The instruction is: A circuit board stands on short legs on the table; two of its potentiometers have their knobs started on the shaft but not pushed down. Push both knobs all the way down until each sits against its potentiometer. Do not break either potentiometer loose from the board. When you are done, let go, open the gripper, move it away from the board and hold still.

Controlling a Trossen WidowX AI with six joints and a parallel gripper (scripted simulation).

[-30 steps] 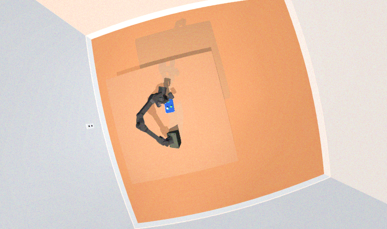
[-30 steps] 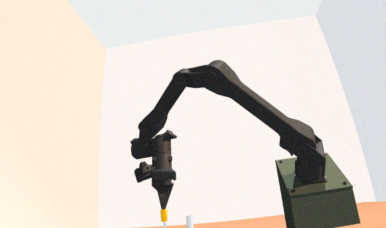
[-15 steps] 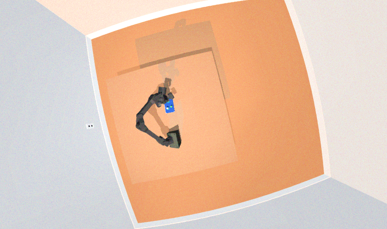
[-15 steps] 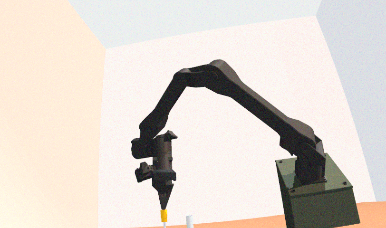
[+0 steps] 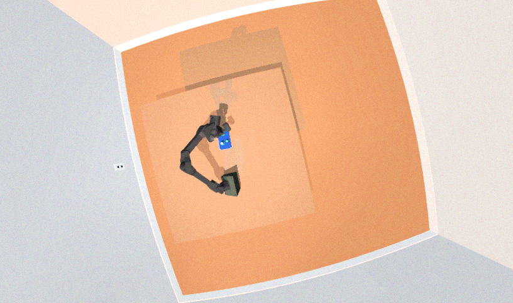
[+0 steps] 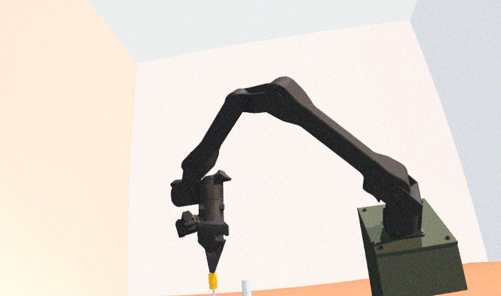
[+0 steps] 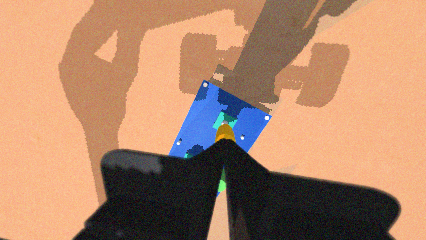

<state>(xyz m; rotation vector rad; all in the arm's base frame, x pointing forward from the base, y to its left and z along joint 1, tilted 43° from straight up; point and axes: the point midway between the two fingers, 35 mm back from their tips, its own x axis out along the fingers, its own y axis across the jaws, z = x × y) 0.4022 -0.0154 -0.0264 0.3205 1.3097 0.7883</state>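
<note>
The blue circuit board (image 5: pixel 225 147) (image 7: pixel 195 122) lies under the wrist, partly covered by the arm in the top view and by the fingers in the wrist view. My gripper (image 6: pixel 213 271) (image 7: pixel 225 143) points down and is shut, with its tips at the top of a yellow knob (image 6: pixel 213 280) (image 7: pixel 225 132). The knob is below the tips, not between them. A short length of pale shaft (image 6: pixel 213 292) shows under it. A teal potentiometer (image 7: pixel 218 121) shows beside the knob. A pale grey cylinder (image 6: pixel 246 287) stands to the right; I cannot tell if it is the other knob.
The arm's green base block (image 5: pixel 230 185) (image 6: pixel 416 271) stands on the table (image 5: pixel 266 168), off one end of the board. Another teal part (image 7: pixel 188 155) and a light green part (image 7: pixel 222 187) show on the board near the fingers. Arm shadows cross the table.
</note>
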